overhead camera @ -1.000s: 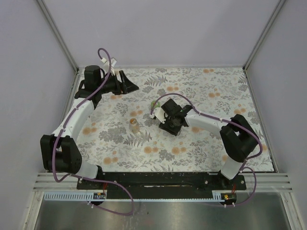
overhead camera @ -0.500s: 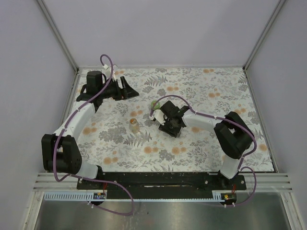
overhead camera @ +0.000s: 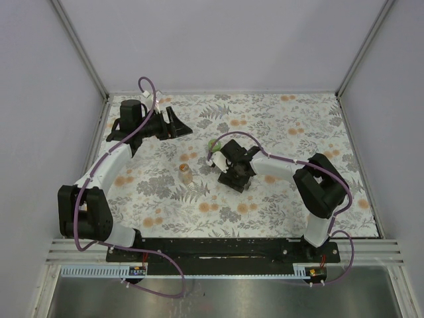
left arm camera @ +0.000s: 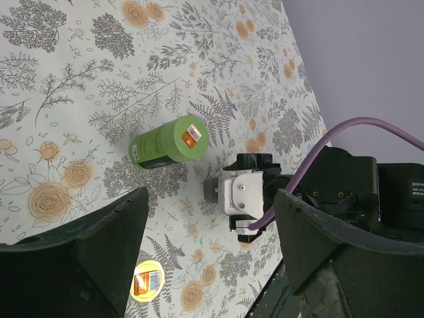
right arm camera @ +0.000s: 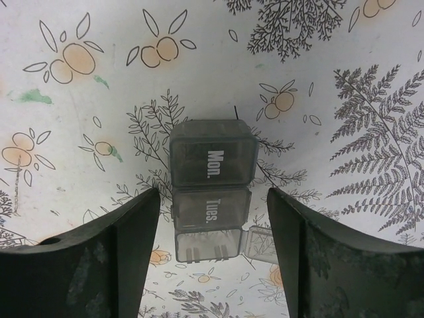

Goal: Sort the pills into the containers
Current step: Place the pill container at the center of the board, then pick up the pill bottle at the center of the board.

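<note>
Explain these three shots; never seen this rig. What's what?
Two robot arms, the left arm and the right arm, are bolted to the near edge of a floral-cloth table. The wide picture comes from a fixed camera above and behind them; the other two come from a camera on each wrist. The left fingers are open, facing a green bottle standing upright; a small yellow-capped bottle stands nearby. The right fingers are open on either side of a pill organizer marked Mon. and Tues., not touching it. Nothing is held.
</note>
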Controlling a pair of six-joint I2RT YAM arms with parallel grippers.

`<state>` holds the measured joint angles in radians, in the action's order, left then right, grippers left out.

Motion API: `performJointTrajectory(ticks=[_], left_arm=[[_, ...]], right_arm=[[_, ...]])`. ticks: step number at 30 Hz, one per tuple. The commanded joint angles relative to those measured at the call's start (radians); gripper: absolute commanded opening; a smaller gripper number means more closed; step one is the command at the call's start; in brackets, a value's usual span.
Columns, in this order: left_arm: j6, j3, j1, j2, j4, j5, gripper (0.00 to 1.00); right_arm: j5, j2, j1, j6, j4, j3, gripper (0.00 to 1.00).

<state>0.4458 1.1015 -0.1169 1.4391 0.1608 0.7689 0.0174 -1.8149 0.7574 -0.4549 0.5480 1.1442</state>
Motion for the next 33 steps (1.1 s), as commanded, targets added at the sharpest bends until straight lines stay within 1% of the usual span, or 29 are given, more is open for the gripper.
performJointTrajectory(ticks=[1, 5, 10, 15, 19, 24, 29, 33], left_arm=[[0.010, -0.002, 0.005, -0.028, -0.060, 0.027, 0.80], [0.007, -0.002, 0.006, -0.031, -0.055, 0.030, 0.80], [-0.002, 0.003, 0.006, -0.040, -0.050, 0.033, 0.80], [-0.010, 0.006, 0.011, -0.048, -0.052, 0.036, 0.80], [-0.006, 0.014, 0.019, -0.049, -0.049, 0.044, 0.81], [0.030, -0.014, 0.034, -0.052, -0.116, 0.067, 0.83], [0.025, -0.020, 0.060, -0.065, -0.126, 0.061, 0.86], [0.018, -0.031, 0.086, -0.088, -0.129, 0.049, 0.89]], right_arm=[[0.007, 0.011, 0.000, 0.012, 0.006, 0.028, 0.76], [0.022, 0.038, 0.002, 0.012, 0.012, 0.040, 0.79], [0.036, 0.110, 0.000, 0.012, 0.038, 0.075, 0.81], [0.038, 0.181, 0.002, 0.019, 0.089, 0.164, 0.82], [0.027, 0.192, 0.002, 0.053, 0.099, 0.270, 0.84], [0.018, 0.106, 0.000, 0.123, 0.096, 0.449, 0.86], [-0.013, -0.023, 0.002, 0.203, 0.110, 0.598, 0.87], [-0.013, -0.112, 0.002, 0.239, 0.110, 0.664, 0.87]])
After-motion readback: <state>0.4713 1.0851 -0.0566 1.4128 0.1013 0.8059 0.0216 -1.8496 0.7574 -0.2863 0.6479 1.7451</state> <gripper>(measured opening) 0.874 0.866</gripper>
